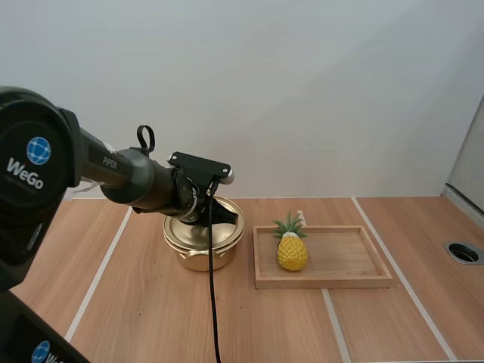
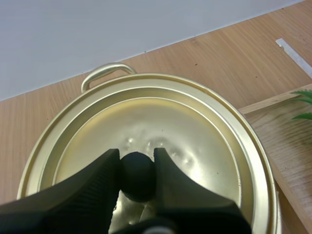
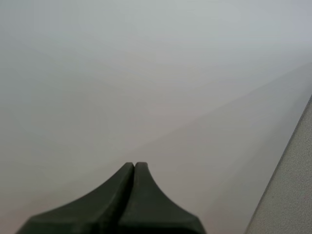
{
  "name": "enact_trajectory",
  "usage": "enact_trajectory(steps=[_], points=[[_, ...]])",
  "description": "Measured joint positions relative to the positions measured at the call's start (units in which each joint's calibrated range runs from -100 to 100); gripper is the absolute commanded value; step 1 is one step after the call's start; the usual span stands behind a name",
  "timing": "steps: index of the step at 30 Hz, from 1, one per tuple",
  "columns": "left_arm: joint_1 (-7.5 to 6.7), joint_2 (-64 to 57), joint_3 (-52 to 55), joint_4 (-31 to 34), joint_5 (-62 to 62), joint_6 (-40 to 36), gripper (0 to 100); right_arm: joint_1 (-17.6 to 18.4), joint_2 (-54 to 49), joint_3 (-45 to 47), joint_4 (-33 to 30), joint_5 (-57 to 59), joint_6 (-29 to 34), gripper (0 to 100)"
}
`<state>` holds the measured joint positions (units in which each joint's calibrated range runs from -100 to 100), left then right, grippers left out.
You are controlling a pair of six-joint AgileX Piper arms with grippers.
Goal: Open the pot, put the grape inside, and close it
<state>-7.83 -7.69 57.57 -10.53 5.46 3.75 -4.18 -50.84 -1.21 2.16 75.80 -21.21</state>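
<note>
A gold pot (image 1: 203, 246) stands on the wooden table left of centre, with its lid (image 2: 195, 141) seated in the rim. My left gripper (image 1: 219, 215) reaches down over it. In the left wrist view my left gripper (image 2: 137, 158) is shut on the lid's black knob (image 2: 138, 173), one finger on each side. One pot handle (image 2: 107, 73) sticks out at the far side. A yellow pineapple (image 1: 292, 246) with green leaves stands in the wooden tray (image 1: 333, 281) to the right of the pot. My right gripper (image 3: 134, 166) is shut on nothing, facing a pale wall.
The tray's near corner (image 2: 287, 146) lies close beside the pot, with pineapple leaves (image 2: 304, 105) just over it. White tape lines (image 1: 98, 276) run across the table. A round hole (image 1: 463, 252) sits in the tabletop at the far right.
</note>
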Motion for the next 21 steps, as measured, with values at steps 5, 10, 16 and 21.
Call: enact_trajectory(steps=[5,10,16,21], points=[[0.00,0.00,-0.27,-0.12,1.07,0.21,0,0.00,0.00,0.00,0.00,0.00,-0.09,0],[0.00,-0.25,-0.30,-0.12,1.56,0.30,0,0.00,0.00,0.00,0.00,0.00,-0.09,0],[0.00,-0.84,-0.43,-0.12,4.49,0.30,0,0.00,0.00,0.00,0.00,0.00,-0.09,0],[0.00,-1.11,-0.57,-0.12,6.41,0.30,0,0.00,0.00,0.00,0.00,0.00,-0.09,0]])
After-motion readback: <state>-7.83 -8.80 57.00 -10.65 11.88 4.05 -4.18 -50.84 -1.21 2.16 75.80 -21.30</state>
